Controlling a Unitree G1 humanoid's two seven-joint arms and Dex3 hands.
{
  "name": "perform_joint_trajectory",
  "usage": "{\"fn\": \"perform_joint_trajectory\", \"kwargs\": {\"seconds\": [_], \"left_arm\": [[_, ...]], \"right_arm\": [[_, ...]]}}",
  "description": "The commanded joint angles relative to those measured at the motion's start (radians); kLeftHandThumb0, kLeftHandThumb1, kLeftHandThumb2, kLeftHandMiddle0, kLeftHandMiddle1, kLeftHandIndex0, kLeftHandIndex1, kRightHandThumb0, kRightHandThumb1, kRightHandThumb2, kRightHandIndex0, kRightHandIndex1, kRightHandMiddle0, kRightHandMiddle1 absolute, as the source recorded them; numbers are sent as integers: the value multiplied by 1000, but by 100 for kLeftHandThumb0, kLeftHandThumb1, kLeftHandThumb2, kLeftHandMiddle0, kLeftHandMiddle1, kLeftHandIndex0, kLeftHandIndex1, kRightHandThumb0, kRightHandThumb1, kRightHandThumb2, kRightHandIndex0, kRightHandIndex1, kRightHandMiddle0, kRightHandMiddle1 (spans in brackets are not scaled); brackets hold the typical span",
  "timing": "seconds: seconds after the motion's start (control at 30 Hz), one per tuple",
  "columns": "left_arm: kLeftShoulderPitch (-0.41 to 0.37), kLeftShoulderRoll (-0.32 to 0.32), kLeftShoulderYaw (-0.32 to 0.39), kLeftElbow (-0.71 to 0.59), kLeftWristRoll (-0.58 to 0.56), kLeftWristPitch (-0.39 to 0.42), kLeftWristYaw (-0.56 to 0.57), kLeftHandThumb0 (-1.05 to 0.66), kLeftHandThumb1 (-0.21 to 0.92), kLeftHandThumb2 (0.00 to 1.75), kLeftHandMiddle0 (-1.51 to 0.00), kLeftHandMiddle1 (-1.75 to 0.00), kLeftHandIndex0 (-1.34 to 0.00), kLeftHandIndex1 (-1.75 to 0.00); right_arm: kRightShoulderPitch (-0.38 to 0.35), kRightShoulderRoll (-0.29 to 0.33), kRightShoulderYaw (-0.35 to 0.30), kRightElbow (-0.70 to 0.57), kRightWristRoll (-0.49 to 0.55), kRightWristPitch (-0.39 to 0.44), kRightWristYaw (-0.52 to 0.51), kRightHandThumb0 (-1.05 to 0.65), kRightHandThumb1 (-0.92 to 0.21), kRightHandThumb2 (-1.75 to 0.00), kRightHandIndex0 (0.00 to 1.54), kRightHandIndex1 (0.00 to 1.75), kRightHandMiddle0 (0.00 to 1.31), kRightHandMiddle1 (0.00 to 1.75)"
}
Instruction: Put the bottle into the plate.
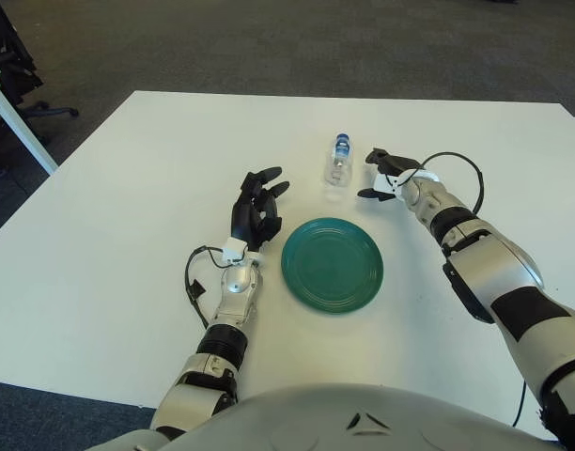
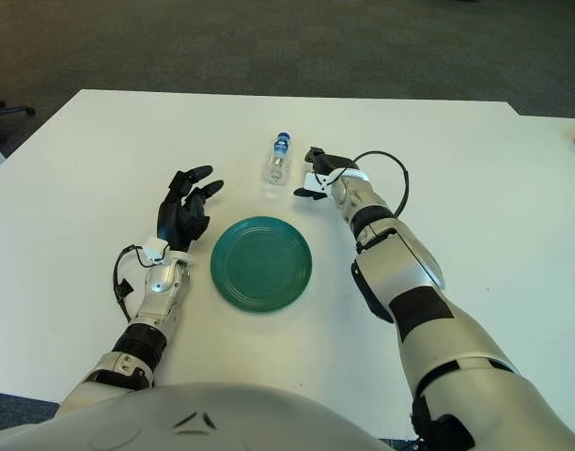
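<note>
**Bottle free on the table, beyond the plate**

White table [image 1: 100, 216] seen from above, with dark carpet [image 1: 269, 42] at the far side. Green plate [image 1: 332, 264] lying flat near the middle, nothing in it. Clear bottle [image 1: 337, 168] with blue cap on the table surface just beyond the plate's far edge, cap toward the far side; apparently lying down rather than upright, though hard to judge from this high angle. Not in the plate and apart from its rim.

Right hand [image 1: 383, 175] just to the right of the bottle, at about the same depth, black fingers [image 2: 318, 155] loosely parted and gripping nothing. Narrow strip of table visible between the fingertips and the bottle, clearer in the right eye view; no contact. Black cable [image 1: 461, 164] looping over the right wrist. Right forearm running back toward the near right corner.

Left hand [image 1: 255, 207] just to the left of the plate, palm facing inward, fingers spread and pointing toward the far side, holding nothing. Left forearm extending back toward the near edge. Corner of a second white table [image 1: 10, 117] and an office chair [image 1: 15, 66] at the far left.
</note>
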State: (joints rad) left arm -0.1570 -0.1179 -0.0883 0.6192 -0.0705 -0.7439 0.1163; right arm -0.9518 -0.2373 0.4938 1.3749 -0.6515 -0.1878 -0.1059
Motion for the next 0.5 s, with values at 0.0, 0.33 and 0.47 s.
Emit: {"fn": "perform_joint_trajectory", "kwargs": {"seconds": [0.0, 0.33, 0.47], "left_arm": [[134, -155, -18, 48, -19, 11, 21, -66, 92, 63, -63, -54, -45, -101], [133, -157, -16, 47, -56, 30, -1, -66, 92, 65, -60, -53, -44, -101], [126, -157, -14, 59, -74, 30, -17, -67, 92, 65, -60, -53, -43, -100]], "right_arm": [[26, -4, -10, 4, 1, -7, -12, -84, -92, -42, 47, 3, 0, 81], [54, -25, 0, -7, -7, -62, -57, -86, -92, -43, 49, 4, 0, 83], [64, -40, 10, -29, -14, -119, -92, -85, -92, -42, 50, 4, 0, 84]]}}
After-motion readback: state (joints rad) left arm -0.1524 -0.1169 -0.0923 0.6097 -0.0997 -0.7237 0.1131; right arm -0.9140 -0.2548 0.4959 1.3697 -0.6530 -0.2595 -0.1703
